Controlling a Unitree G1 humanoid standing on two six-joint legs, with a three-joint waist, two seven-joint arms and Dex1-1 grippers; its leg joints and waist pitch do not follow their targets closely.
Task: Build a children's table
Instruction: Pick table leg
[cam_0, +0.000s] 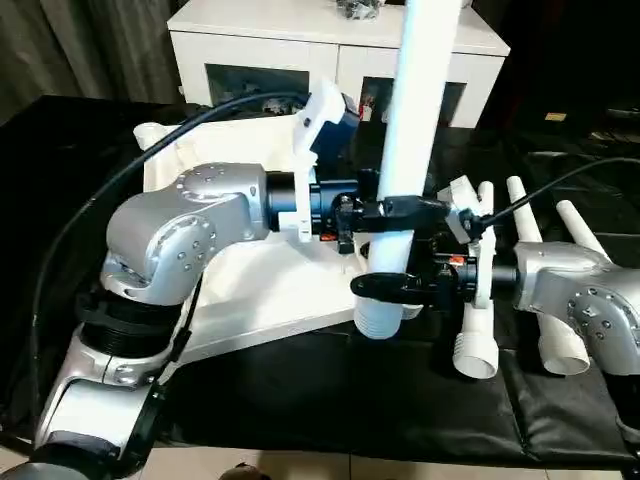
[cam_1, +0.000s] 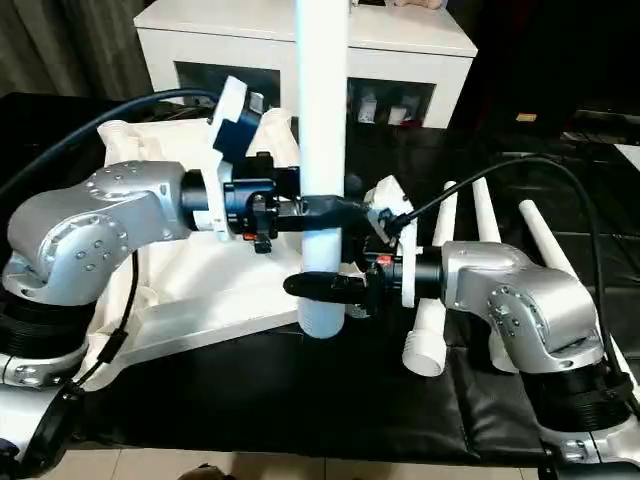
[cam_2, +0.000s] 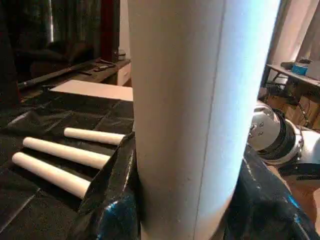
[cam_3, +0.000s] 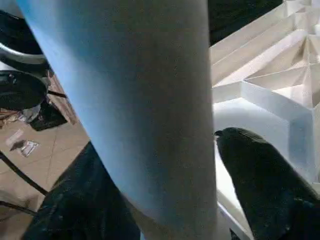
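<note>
Large work table under a black cover (cam_0: 300, 390) spans the scene; a white cabinet with glass doors (cam_0: 300, 50) stands behind its far edge. The square white plastic table top (cam_0: 250, 290) lies upside down on the black cover, toward my left side, its ribbed, braced underside facing up and a round corner socket (cam_0: 150, 132) visible at the far left corner. My silver left forearm (cam_0: 180, 235) reaches across above that top. One long tapered white tube leg (cam_0: 415, 130) stands upright at the near right edge of the top, its wide ribbed end (cam_0: 380, 315) down, close by the top's corner; I cannot tell whether that end is seated in a socket. My left gripper (cam_0: 410, 210) is clamped around this leg partway up, black fingers on either side of the tube. My right gripper (cam_0: 395, 285) sits lower on the same leg, just above the ribbed end, its fingers flanking the tube; whether they press on it I cannot tell. Three more white tube legs (cam_0: 535, 290) lie side by side on the cover by my right arm, wide ends toward me.
</note>
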